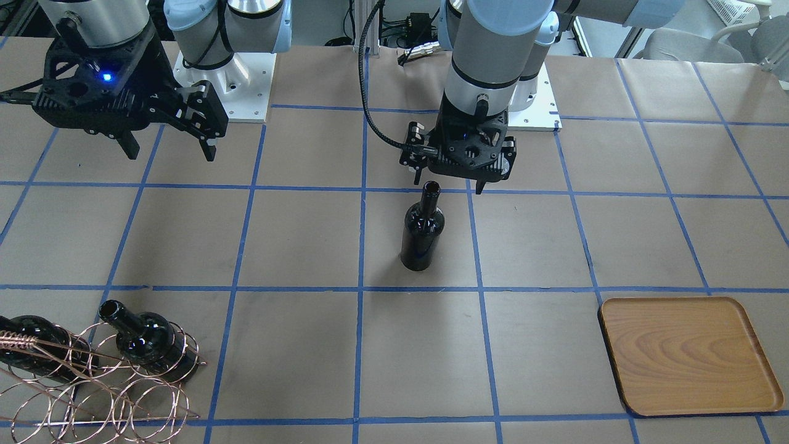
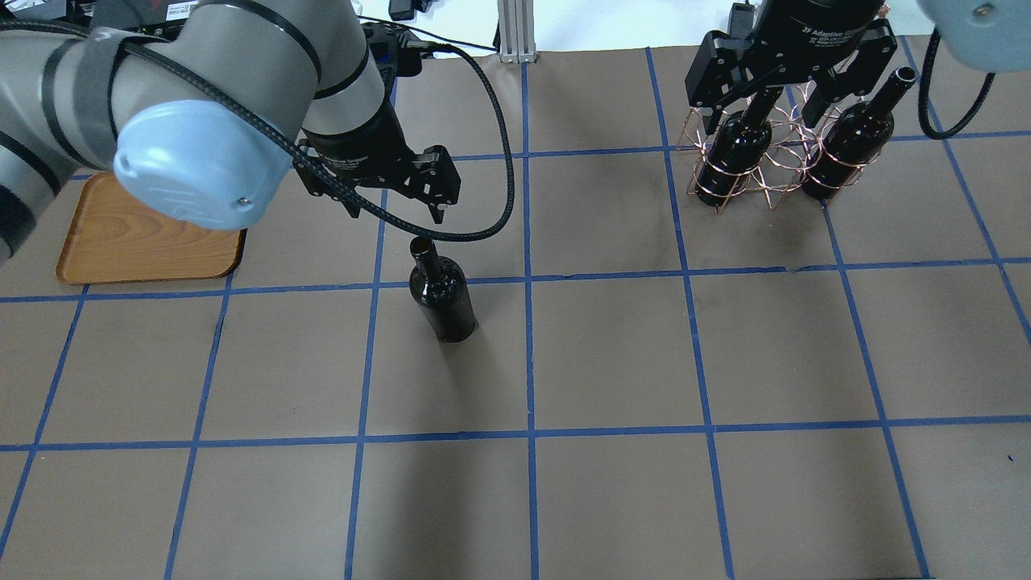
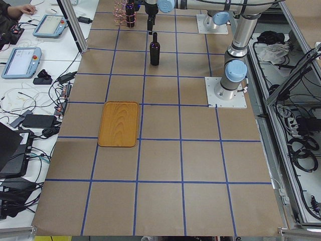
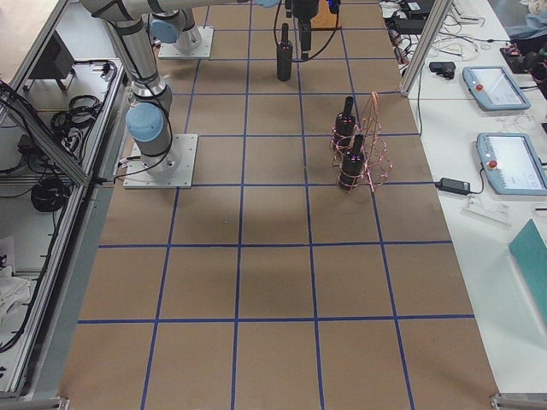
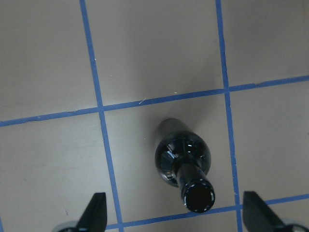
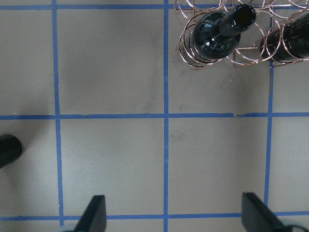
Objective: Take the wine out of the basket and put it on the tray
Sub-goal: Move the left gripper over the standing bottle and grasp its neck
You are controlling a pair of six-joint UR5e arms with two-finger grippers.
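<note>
Wine bottle (image 1: 422,231) stands upright on the table (image 1: 308,246), well apart from basket and tray. Left gripper (image 1: 449,180) hangs over its mouth, jaws wide, holding nothing: centre the neck, descend, close below the lip. Right gripper (image 1: 171,154) is likewise spread and empty. In the front-facing view, Basket (image 1: 123,394) at 7 o'clock holds two bottles (image 1: 148,342); tray (image 1: 690,357) at 4 o'clock bears none.

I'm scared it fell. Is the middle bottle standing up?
Standing up: the bottle rests on its base, mouth upward, clear of the open left hand.
</note>
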